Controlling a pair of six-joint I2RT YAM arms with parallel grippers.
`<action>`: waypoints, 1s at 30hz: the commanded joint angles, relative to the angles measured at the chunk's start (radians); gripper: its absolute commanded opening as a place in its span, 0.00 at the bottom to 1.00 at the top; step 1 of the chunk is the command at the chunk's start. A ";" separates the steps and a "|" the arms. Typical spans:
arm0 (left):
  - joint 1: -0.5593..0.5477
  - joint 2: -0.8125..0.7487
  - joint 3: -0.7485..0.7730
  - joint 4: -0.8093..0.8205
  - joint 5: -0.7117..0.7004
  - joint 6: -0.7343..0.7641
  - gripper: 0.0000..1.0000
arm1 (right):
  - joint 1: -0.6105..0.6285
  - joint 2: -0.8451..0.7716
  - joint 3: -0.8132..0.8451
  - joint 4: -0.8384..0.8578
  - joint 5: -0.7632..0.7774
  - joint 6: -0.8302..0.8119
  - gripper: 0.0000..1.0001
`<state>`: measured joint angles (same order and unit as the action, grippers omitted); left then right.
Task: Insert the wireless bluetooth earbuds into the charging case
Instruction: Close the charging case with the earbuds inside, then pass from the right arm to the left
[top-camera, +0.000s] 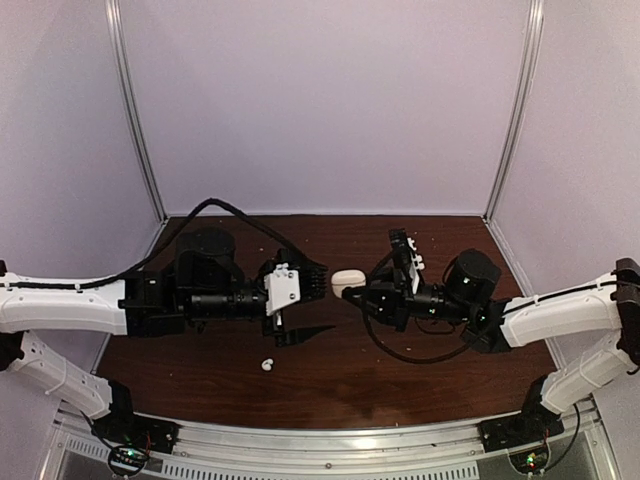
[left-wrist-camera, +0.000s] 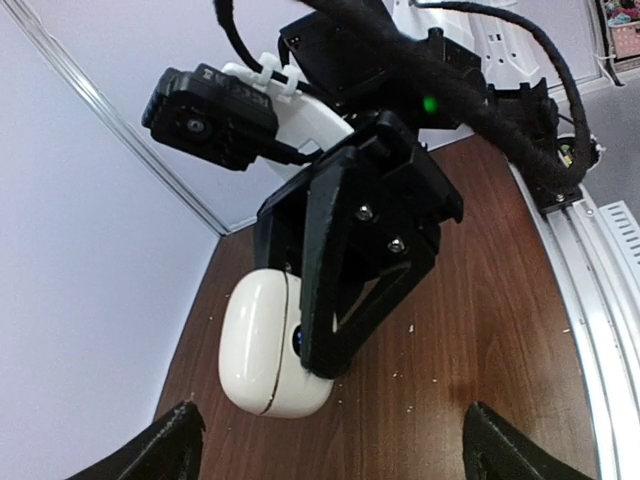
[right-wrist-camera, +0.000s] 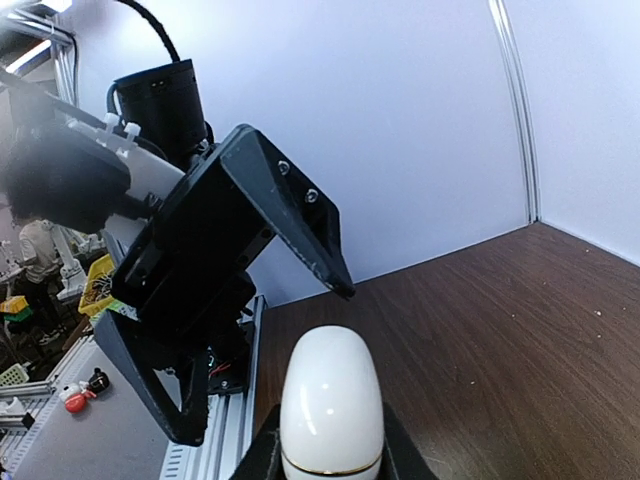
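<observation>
The right gripper is clamped on the white charging case, with one black finger on each side of it. The case is smooth and round like a pebble. A thin line runs around it where the lid meets the bottom, and the lid looks closed. The case is held up in the air above the middle of the brown table and does not touch it. The left gripper points at the case from the other side, very near it. Its two fingers are spread wide apart with nothing between them. In the left wrist view those two fingers sit far out at the bottom corners, and the case hangs ahead of the gap between them. In the right wrist view the case pokes up from between the right gripper's own fingers, and the wide-spread left gripper looms just behind it. Down on the table, nearer the arm bases and a bit to the left of the case, lie the tiny white earbuds. They are so small that I cannot tell if it is one or two. They are well apart from the case, and neither gripper touches them. Pale walls stand around the table
</observation>
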<state>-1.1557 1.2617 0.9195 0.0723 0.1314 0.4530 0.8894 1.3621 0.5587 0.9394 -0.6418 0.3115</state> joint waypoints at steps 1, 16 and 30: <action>-0.027 0.007 0.006 0.099 -0.148 0.098 0.91 | -0.004 0.023 0.036 0.007 -0.008 0.169 0.00; -0.066 0.149 0.099 0.073 -0.215 0.189 0.69 | 0.000 0.110 0.009 0.194 -0.070 0.388 0.00; -0.067 0.152 0.082 0.078 -0.291 0.180 0.42 | 0.000 0.121 0.001 0.235 -0.070 0.414 0.08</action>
<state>-1.2148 1.4090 0.9916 0.1192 -0.1265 0.6495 0.8894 1.4853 0.5617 1.0950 -0.7067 0.7204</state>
